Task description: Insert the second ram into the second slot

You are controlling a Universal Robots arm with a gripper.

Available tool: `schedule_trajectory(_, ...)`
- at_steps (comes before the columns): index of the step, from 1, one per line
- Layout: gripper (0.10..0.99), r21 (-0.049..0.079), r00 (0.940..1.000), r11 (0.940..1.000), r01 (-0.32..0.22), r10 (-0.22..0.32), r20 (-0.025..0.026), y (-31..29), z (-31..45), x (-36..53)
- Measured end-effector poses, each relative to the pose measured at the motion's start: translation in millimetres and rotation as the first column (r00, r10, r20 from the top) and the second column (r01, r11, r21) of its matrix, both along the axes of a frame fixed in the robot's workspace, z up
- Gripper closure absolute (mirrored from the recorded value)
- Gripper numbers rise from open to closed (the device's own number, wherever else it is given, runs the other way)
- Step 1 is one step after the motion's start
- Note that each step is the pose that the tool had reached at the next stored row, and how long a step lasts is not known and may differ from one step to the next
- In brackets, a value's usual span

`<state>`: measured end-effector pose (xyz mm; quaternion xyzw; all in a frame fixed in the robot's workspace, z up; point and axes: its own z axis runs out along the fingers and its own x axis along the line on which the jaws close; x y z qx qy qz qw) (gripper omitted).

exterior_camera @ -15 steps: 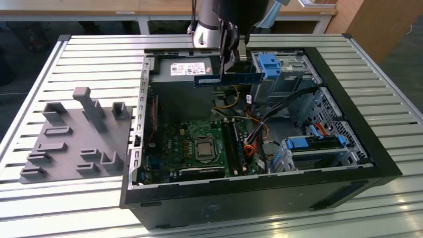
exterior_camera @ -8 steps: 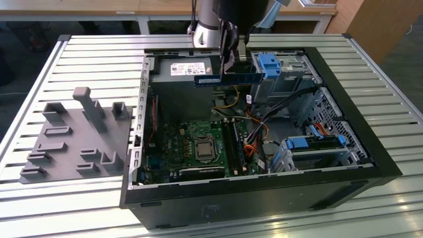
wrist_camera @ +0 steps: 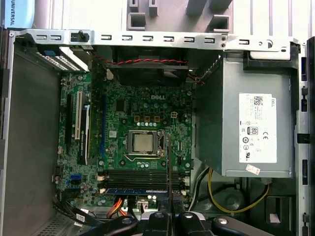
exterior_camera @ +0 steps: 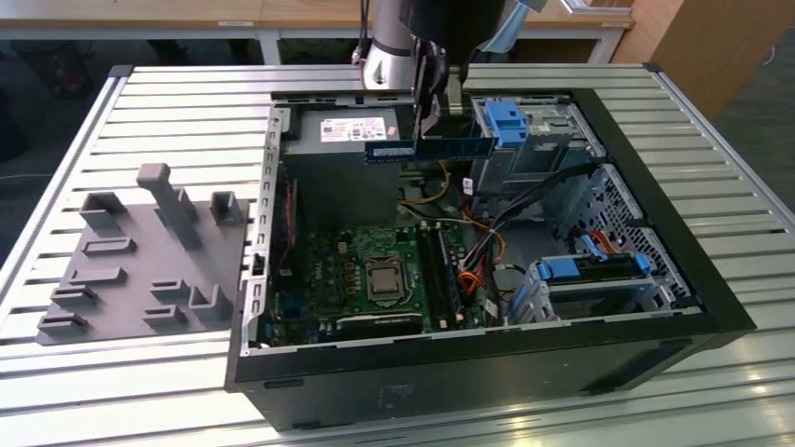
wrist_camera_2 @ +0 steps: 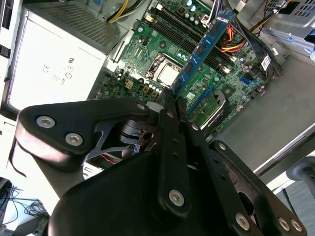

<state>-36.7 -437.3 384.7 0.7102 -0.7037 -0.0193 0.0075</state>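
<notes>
Black open-sided computer case [exterior_camera: 497, 382] lies flat on the slatted metal table [exterior_camera: 186, 102], toward the edge at the exterior view's right. Inside it: green motherboard [exterior_camera: 335, 270], grey power supply box [exterior_camera: 342, 140], blue plastic drive brackets [exterior_camera: 507, 121]. Gripper [wrist_camera_2: 172, 96] is clamped near the middle of the second ram [wrist_camera_2: 202, 49], a thin flat blue circuit-board stick with dark chips. The stick hangs above the case, apart from the black memory slots [wrist_camera: 142, 176]. Grey moulded fixture plate [exterior_camera: 137, 261] sits near the table's opposite edge.
</notes>
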Motion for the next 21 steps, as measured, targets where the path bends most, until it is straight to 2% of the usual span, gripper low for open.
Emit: schedule_trajectory(21,0.949,0.0,0.999,0.999,0.045,-0.045,0.0,0.0,0.0,0.0)
